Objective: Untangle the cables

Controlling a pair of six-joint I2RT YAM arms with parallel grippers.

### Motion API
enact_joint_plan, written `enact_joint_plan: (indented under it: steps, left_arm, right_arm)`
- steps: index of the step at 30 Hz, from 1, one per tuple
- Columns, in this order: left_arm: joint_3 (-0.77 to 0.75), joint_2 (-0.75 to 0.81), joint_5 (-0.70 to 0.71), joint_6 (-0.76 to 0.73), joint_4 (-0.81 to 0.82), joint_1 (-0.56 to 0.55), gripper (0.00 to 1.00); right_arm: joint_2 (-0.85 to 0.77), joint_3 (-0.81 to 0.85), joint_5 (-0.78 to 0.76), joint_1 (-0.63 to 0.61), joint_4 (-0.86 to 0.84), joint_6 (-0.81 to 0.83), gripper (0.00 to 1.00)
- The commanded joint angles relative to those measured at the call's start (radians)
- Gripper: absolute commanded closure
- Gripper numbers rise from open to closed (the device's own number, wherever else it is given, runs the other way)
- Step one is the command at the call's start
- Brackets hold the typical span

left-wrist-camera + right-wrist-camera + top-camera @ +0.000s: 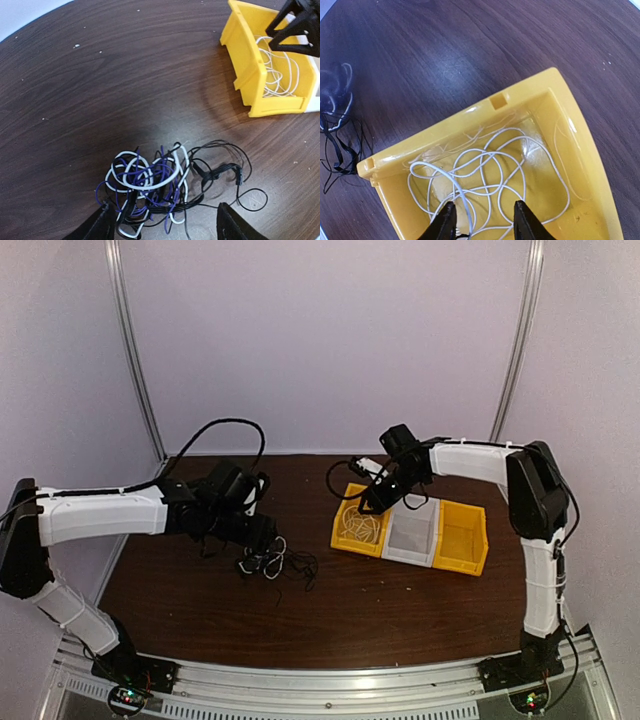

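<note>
A tangled clump of cables (155, 185), white, purple and black, lies on the dark wooden table; it also shows as the clump (270, 562) from above. My left gripper (165, 227) hovers just over it, open, its fingers either side of the clump's near end. One thin white cable (495, 170) lies coiled loosely in a yellow bin (470, 117). My right gripper (482, 222) hangs over that bin, jaws apart; a loop of the white cable rises beside its left finger (445, 222). Part of the clump (335, 115) shows at the left edge of the right wrist view.
Three bins stand in a row at the right of the table: the yellow bin (345, 535) with the white cable, a pale grey bin (412, 535) and another yellow bin (462, 537). The right gripper (295, 30) shows above the yellow bin (245, 65).
</note>
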State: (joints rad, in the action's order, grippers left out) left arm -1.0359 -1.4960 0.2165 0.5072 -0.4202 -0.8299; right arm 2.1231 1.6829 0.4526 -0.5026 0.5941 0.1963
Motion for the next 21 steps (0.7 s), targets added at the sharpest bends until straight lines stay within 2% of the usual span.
enact_joint_plan:
  steps: [1,4,8,11,13,16,19,21]
  left_arm:
    - [0.042,0.007,-0.007,0.046,-0.009,0.066,0.3]
    - [0.075,0.027,-0.045,0.047,0.022,0.109,0.36]
    - [0.119,0.043,-0.122,0.041,0.078,0.149,0.54]
    - [0.141,0.034,-0.196,0.094,0.09,0.185,0.61]
    - [0.161,0.043,-0.25,0.133,0.125,0.195,0.61]
    - [0.191,0.087,-0.236,0.177,0.162,0.195,0.53]
    - [0.204,0.134,-0.114,0.208,0.147,0.2,0.46]
    - [0.224,0.148,-0.133,0.217,0.166,0.237,0.44]
  right_arm:
    - [-0.138,0.015,-0.043,-0.005,0.056,0.054,0.47]
    - [-0.207,0.013,-0.087,-0.022,0.071,0.088,0.41]
    - [-0.252,0.002,-0.091,-0.062,0.059,0.132,0.4]
    - [-0.232,0.016,-0.119,-0.094,0.065,0.136,0.4]
    - [-0.217,0.023,-0.133,-0.11,0.067,0.148,0.39]
    - [-0.205,0.021,-0.061,-0.153,0.065,0.214,0.42]
    - [-0.176,0.047,-0.019,-0.229,0.064,0.278,0.56]
    - [-0.142,0.077,-0.02,-0.289,0.065,0.326,0.62]
